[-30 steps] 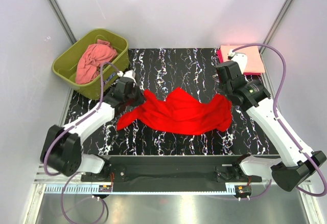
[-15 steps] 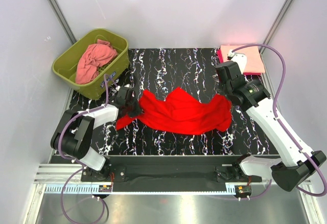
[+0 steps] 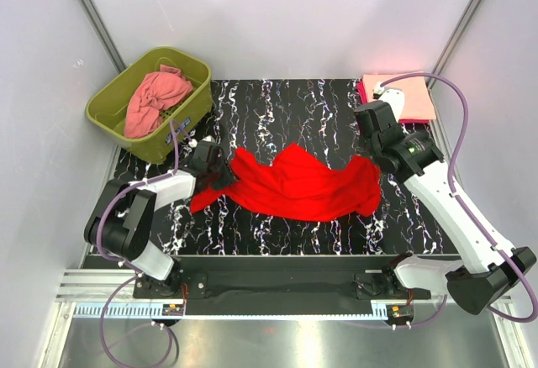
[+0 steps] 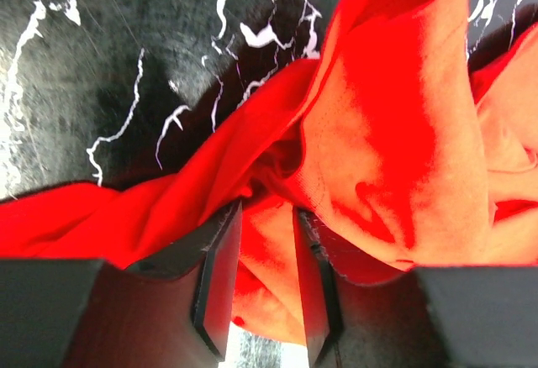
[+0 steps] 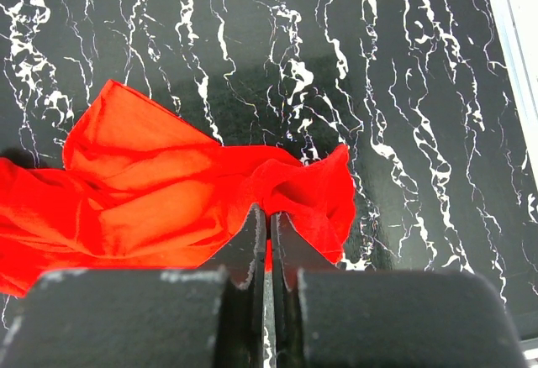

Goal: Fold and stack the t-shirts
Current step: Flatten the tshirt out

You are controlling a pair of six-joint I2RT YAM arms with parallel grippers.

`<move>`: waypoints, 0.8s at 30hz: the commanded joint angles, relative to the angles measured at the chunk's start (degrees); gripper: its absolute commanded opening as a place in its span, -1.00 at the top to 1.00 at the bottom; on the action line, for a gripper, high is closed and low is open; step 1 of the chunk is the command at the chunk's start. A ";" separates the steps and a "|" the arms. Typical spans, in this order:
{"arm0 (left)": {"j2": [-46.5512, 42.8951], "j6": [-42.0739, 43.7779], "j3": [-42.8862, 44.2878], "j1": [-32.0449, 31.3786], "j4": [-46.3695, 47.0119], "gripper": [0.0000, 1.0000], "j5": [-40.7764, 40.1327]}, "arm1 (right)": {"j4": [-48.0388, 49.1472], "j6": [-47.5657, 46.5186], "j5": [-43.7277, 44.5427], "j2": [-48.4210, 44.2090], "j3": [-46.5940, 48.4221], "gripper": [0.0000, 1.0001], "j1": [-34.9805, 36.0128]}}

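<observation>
The bright red t-shirt point(image 3: 303, 187) lies crumpled and stretched across the middle of the black marbled table point(image 3: 277, 107). My left gripper point(image 3: 220, 175) is at its left end. In the left wrist view that gripper point(image 4: 265, 217) is open, with folds of the red t-shirt point(image 4: 395, 133) lying loose between its fingers. My right gripper point(image 3: 376, 160) is at the shirt's right end. In the right wrist view this gripper point(image 5: 268, 212) is shut on a bunched edge of the red t-shirt point(image 5: 160, 183).
An olive-green tub point(image 3: 105, 91) at the back left holds a crumpled salmon-pink t-shirt point(image 3: 155, 99). At the back right corner a folded pale peach t-shirt point(image 3: 408, 95) lies on a magenta one point(image 3: 363, 91). White walls enclose the table.
The left arm has come down to the shirt's left end on the table. Its jaws have parted off the cloth. The right arm has stayed put.
</observation>
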 commanded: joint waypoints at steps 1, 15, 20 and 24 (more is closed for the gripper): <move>0.77 0.23 2.86 0.30 1.99 0.26 -3.16 | 2.56 -0.49 -0.43 -0.30 -0.33 1.00 -0.31; 1.82 0.23 5.94 0.30 1.56 0.25 -4.82 | 3.26 -0.84 -0.96 0.14 -0.86 1.00 -0.31; 3.93 0.32 7.35 0.21 1.91 0.25 -4.56 | 3.61 -0.84 -1.14 0.23 -1.12 1.00 -0.31; 4.98 0.23 8.40 0.30 2.43 0.24 -4.30 | 3.70 -1.19 -1.22 0.40 -1.30 1.00 -0.31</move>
